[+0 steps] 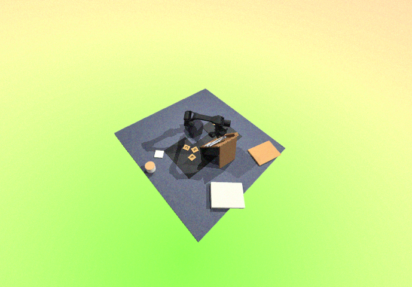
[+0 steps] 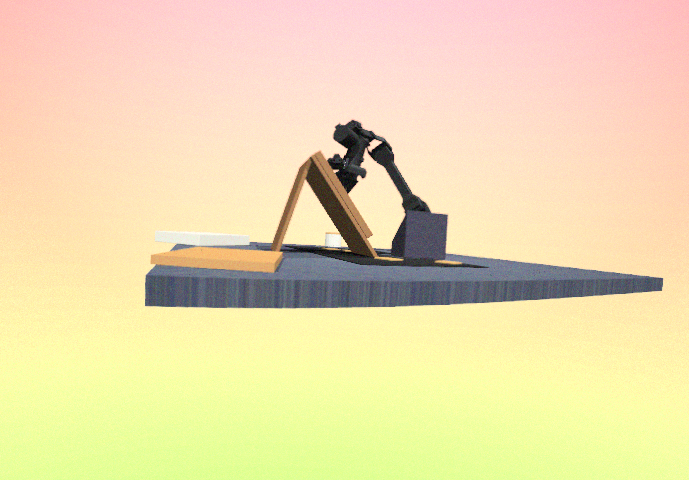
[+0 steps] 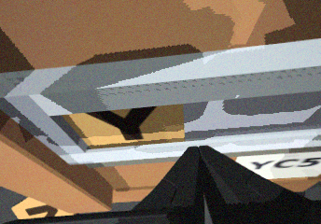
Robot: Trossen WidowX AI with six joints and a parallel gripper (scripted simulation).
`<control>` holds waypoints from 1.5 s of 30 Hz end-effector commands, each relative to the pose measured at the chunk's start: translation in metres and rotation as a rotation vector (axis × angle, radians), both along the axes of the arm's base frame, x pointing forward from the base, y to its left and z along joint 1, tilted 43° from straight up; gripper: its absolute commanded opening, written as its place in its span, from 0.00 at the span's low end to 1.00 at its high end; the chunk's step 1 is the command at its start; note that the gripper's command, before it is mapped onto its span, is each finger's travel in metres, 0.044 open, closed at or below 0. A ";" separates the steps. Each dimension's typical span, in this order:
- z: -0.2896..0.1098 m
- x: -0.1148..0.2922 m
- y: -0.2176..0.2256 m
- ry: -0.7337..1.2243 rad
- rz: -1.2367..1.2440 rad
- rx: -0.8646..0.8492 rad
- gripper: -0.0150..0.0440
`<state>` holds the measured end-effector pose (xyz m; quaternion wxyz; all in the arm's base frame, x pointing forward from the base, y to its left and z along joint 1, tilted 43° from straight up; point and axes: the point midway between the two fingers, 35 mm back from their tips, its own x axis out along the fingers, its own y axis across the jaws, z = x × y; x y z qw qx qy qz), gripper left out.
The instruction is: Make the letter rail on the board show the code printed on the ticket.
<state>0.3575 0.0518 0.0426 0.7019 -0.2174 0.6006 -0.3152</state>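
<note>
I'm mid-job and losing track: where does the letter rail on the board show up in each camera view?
Top: the letter rail is a pale strip on the board's sloped face, just below the gripper.
Exterior: not distinguishable; the board is seen edge-on.
Wrist: a grey channel across the frame, with a Y tile inside.
Shared landmark: the brown board, in all three.

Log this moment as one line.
gripper: shut, empty, below grey letter rail | yellow Y tile: in rail | white ticket: YC5 | three tiles: on counter

A flat white slab [image 1: 226,195] and a flat orange slab [image 1: 264,152] lie near the edges of the surface [image 1: 186,202] — a small round tub [image 1: 150,167] sits well apart
</note>
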 end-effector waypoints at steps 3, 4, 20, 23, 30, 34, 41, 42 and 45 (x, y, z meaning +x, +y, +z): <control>0.006 -0.006 0.006 -0.005 -0.004 0.007 0.25; 0.006 -0.006 0.006 -0.005 -0.004 0.007 0.25; 0.071 -0.036 0.040 0.380 0.719 -0.068 0.70; 0.094 -0.050 0.052 0.495 0.980 -0.134 0.83; 0.126 -0.077 0.067 0.673 1.383 -0.291 1.00; 0.141 -0.091 0.071 0.761 1.578 -0.399 1.00; 0.142 -0.092 0.072 0.767 1.593 -0.408 1.00; 0.142 -0.092 0.072 0.767 1.593 -0.408 1.00; 0.142 -0.092 0.072 0.767 1.593 -0.408 1.00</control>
